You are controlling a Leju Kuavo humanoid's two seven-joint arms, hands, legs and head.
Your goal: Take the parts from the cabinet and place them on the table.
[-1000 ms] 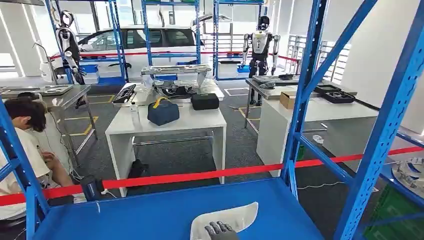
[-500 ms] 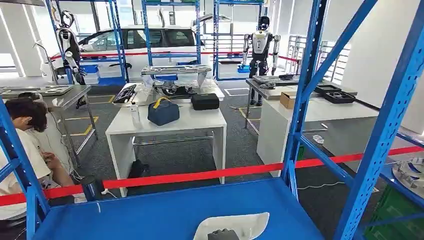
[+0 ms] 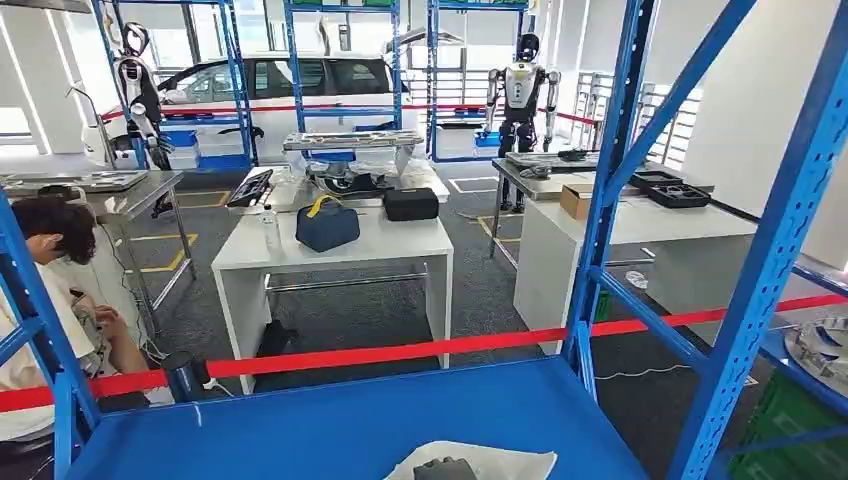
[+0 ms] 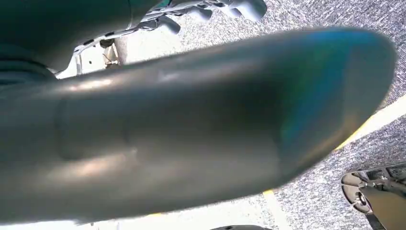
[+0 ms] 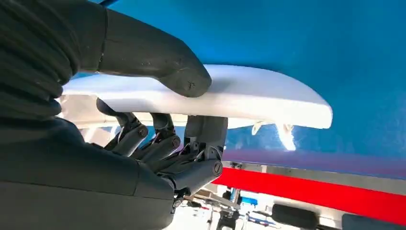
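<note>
The right hand (image 5: 158,143) was dark grey to black. Its thumb (image 5: 153,60) was thick, smooth and matte, with a blunt tip marked by a few pale scuffs. A ribbed black cover (image 5: 28,62), like a rubber bellows, wrapped the wrist behind it. The fingers (image 5: 201,143) were darker and built of jointed links, each hinge fastened by a small round dark screw. In the head view the same hand (image 3: 445,468) appeared as a small dark grey shape. The left arm (image 4: 191,129) appeared as a broad, smooth, glossy grey shell, blurred, with soft pale highlights.
</note>
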